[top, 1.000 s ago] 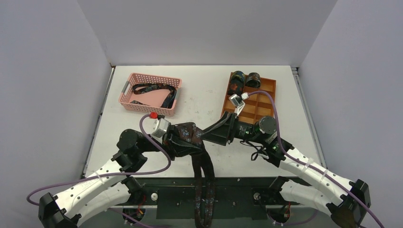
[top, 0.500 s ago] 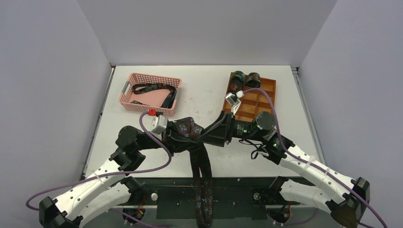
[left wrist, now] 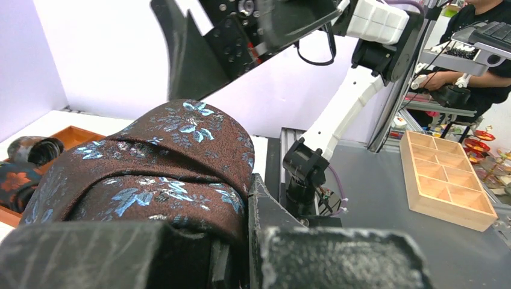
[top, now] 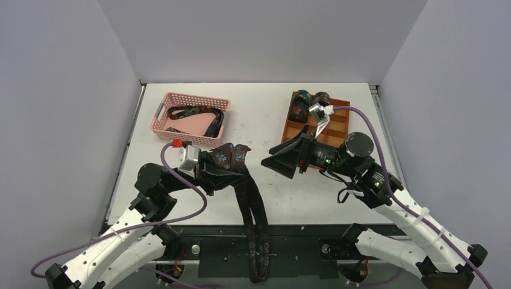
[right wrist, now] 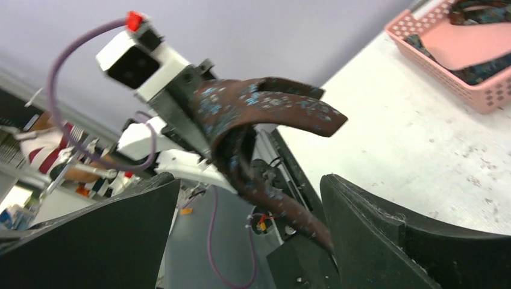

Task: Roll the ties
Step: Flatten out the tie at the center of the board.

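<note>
Left jaws clamped on folded wide end of tie (top: 248,201), above worktop (top: 265,114); tail hangs over near edge; right jaws gaping, empty, nearby; fabric soft, light, limp, likely slippery; pinch flat near fold.

The left arm (top: 120,235) rises from the near left of the tie (top: 248,201), elbow bent and wrist turned right. The left gripper (top: 222,167) is clamped tight on the tie's folded upper end and holds it off the surface. The right arm (top: 398,211) comes in from the near right, folds at the elbow and points its wrist left, so the right gripper (top: 278,162) sits just right of the tie's held end without touching it, jaws spread wide and empty, its two dark fingers (right wrist: 398,241) flanking that end in the wrist view.
</note>
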### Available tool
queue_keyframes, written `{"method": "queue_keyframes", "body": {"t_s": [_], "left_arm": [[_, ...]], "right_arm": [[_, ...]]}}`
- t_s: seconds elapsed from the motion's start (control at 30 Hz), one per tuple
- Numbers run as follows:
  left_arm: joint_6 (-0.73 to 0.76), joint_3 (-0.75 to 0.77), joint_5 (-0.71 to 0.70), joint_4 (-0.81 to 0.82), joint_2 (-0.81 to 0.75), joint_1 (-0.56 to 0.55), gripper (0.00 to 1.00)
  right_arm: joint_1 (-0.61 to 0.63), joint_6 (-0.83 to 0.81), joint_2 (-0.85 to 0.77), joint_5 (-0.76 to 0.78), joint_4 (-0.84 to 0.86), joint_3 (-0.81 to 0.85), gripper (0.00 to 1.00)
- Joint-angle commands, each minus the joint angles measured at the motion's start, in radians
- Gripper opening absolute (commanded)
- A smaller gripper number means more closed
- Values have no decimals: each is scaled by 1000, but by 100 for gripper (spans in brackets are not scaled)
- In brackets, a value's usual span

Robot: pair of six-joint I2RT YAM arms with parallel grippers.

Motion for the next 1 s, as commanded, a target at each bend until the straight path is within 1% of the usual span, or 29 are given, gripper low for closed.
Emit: {"method": "queue_keyframes", "body": {"t_s": [0.0,0.1,0.27,0.33,0.43,0.5,0.57,0.6,0.7,0.77,0.87,0.97], "left_arm": [[13,56,11,9,-3,19,0],[-14,68,37,45,35,20,0],[-54,72,56,106,74,19,0],[-72,75,64,126,85,18,0],[-89,76,73,141,94,17,0],[-96,73,75,142,93,17,0],[-104,69,78,146,92,17,0],[-106,68,82,146,90,17,0],[-116,61,92,147,87,16,0],[-119,55,93,152,87,14,0],[-127,50,93,164,93,9,0],[-131,52,90,171,101,5,0]], "right_arm": [[8,-13,-16,-106,8,5,90],[29,24,4,-146,65,-13,93],[134,-23,75,-37,14,27,97],[149,-18,98,-13,37,29,100],[152,0,107,20,109,1,89],[154,12,109,35,159,-13,79],[153,11,108,59,178,-20,71],[152,16,105,71,190,-25,69],[146,12,91,102,200,-26,69],[144,13,93,102,217,-25,66],[145,24,114,84,239,-18,56],[150,43,136,59,273,-21,42]]}}
